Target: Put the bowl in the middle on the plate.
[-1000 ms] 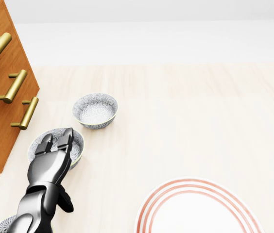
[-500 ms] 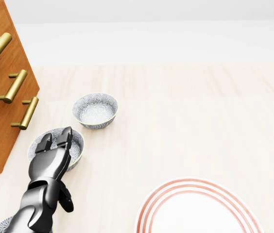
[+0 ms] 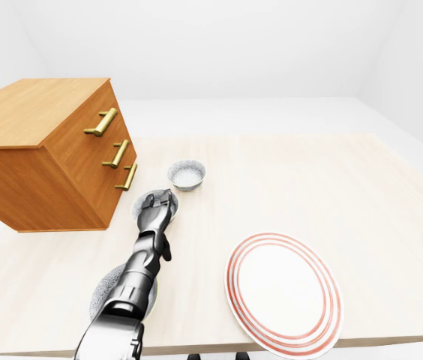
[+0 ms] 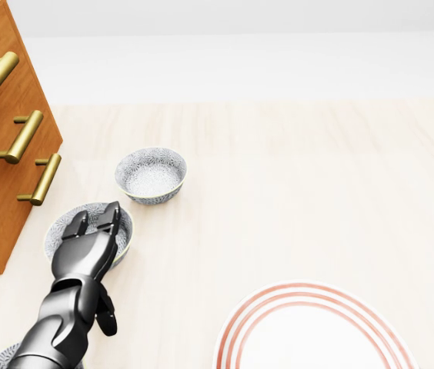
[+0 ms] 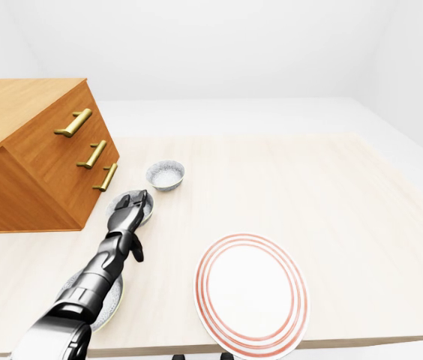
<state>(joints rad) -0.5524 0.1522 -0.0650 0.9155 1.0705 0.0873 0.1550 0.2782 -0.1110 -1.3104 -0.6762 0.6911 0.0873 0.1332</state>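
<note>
Three patterned grey bowls stand in a row at the left of the table. The farthest bowl (image 4: pixel 151 174) stands free. The middle bowl (image 4: pixel 127 229) lies under my left hand (image 4: pixel 98 217), whose dark fingers (image 4: pixel 110 214) reach out open over its inside and hide much of it. My forearm covers most of the nearest bowl (image 3: pixel 103 292). The white plate (image 3: pixel 283 292) with red rings lies at the lower right of the left-eye view, well to the right of the bowls. My right hand does not show in any view.
A wooden chest of drawers (image 3: pixel 46 150) with brass handles (image 4: pixel 25 136) stands just left of the bowls. The pale wooden table (image 4: pixel 317 169) stretches to the right; its near edge runs below the plate in the left-eye view.
My left hand has crept a little to the right and further over the middle bowl. Bowls and plate have not moved.
</note>
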